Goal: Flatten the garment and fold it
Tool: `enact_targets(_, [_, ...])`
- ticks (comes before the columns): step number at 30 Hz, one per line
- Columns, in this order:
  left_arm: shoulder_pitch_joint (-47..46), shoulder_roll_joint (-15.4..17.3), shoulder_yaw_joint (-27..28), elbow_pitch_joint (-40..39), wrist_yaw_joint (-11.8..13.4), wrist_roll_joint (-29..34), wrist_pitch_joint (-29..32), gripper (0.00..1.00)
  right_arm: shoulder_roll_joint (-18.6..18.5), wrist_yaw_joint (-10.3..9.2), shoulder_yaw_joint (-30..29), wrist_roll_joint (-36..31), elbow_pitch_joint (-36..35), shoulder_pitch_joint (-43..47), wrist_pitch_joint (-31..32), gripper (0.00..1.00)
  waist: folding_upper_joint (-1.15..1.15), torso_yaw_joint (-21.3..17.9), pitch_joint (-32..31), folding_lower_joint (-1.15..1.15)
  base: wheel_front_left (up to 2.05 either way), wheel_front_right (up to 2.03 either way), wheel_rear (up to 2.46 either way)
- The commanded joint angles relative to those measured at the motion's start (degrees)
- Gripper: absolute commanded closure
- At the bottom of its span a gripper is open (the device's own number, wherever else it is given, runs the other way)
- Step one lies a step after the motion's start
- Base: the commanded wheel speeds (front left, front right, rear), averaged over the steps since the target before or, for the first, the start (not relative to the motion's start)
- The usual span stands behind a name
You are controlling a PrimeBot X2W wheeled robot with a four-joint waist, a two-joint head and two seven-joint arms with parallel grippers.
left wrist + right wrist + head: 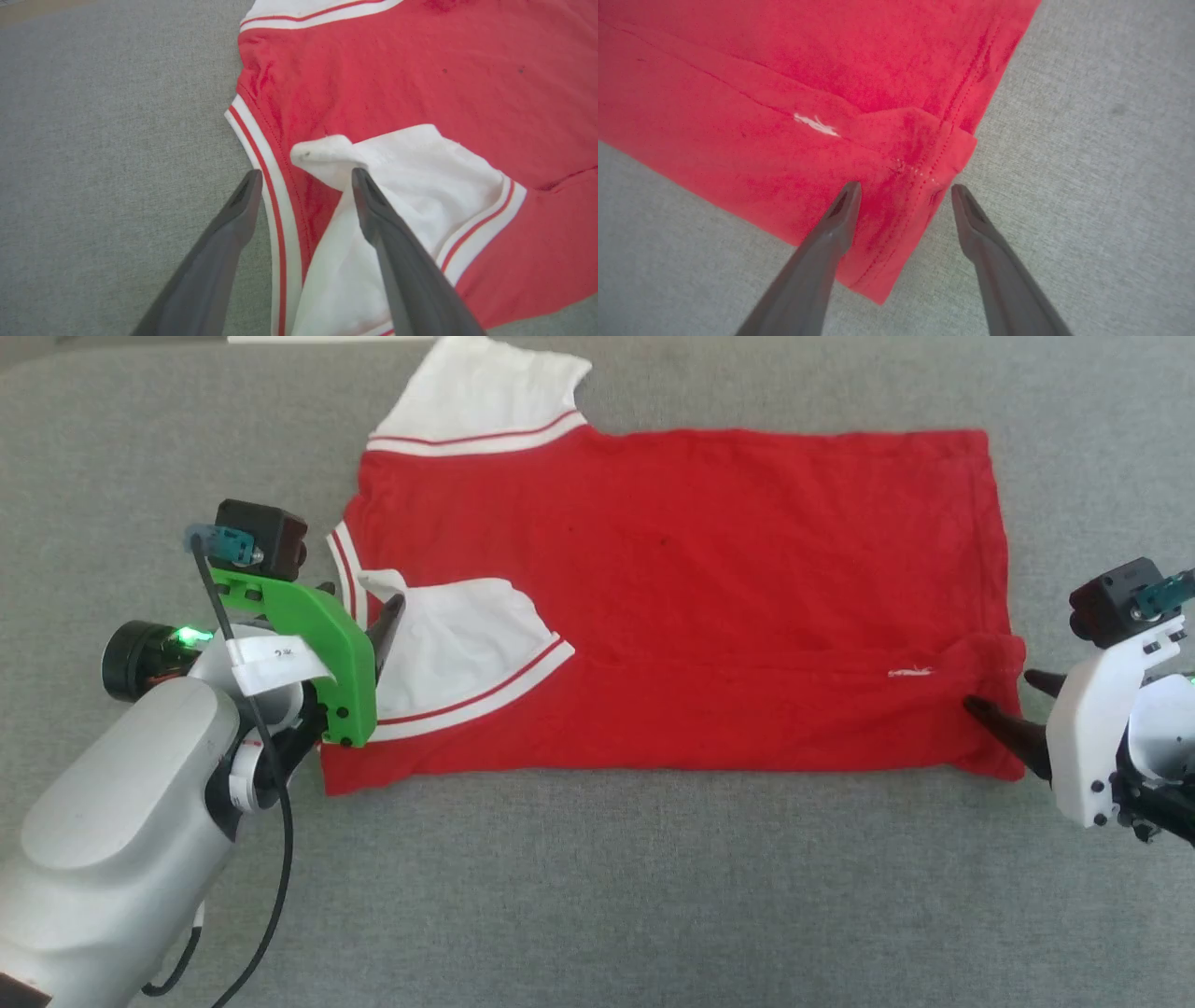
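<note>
The red garment (pixel 672 579) lies spread sideways on the grey surface, collar end to the left and hem to the right. Its near long edge is folded over onto the body, so one white sleeve (pixel 457 635) rests on the red cloth; the other sleeve (pixel 485 392) sticks out at the back. My left gripper (pixel 378 616) is open at the collar end, its fingers straddling the striped collar trim (pixel 275 205) and the folded sleeve's edge (pixel 420 186). My right gripper (pixel 1001 691) is open at the near hem corner (pixel 920 154), beside the small white mark (pixel 815 125). Neither gripper holds anything.
A grey fabric surface (pixel 653 896) runs all round the garment, with broad bare room in front of it and to both sides. My pale left forearm (pixel 112 840) and its black cable cross the lower left.
</note>
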Motion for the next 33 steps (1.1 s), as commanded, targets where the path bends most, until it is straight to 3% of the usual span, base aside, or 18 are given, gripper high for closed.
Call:
enact_targets(1, [0.4, -0.1, 0.3, -0.2, 0.3, -0.1, -0.6, 0.00, 0.4, -0.08, -0.3, -0.4, -0.6, 0.6, 1.0, 0.00, 0.00, 0.4, -2.5, -0.01, 0.00, 0.00, 0.00])
enact_targets(9, [6.2, 1.6, 0.5, -6.4, 5.3, -1.6, 1.0, 0.00, 2.6, -0.08, -5.1, -4.4, -5.9, 6.2, 7.3, 0.00, 0.00, 1.4, -6.6, -0.01, 0.00, 0.00, 0.00])
enact_targets(18, [12.6, 4.6, -0.9, -15.3, 14.1, -1.2, 5.4, 0.00, 9.1, -0.08, -13.6, -11.0, -14.3, 12.9, 12.0, 0.00, 0.00, 1.9, -6.5, -0.01, 0.00, 0.00, 0.00])
enact_targets(26, [14.7, 6.3, -1.6, -14.6, 17.6, -0.6, 7.2, 0.00, 13.1, -0.08, -17.7, -13.8, -18.8, 16.0, 13.9, 0.00, 0.00, 0.8, -4.2, -0.01, 0.00, 0.00, 0.00])
enact_targets(33, [14.7, 5.6, -1.4, -11.8, 17.6, -1.5, 7.4, 0.00, 14.4, -0.08, -19.6, -14.7, -21.1, 16.9, 14.2, 0.00, 0.00, -0.5, -1.7, -0.01, 0.00, 0.00, 0.00])
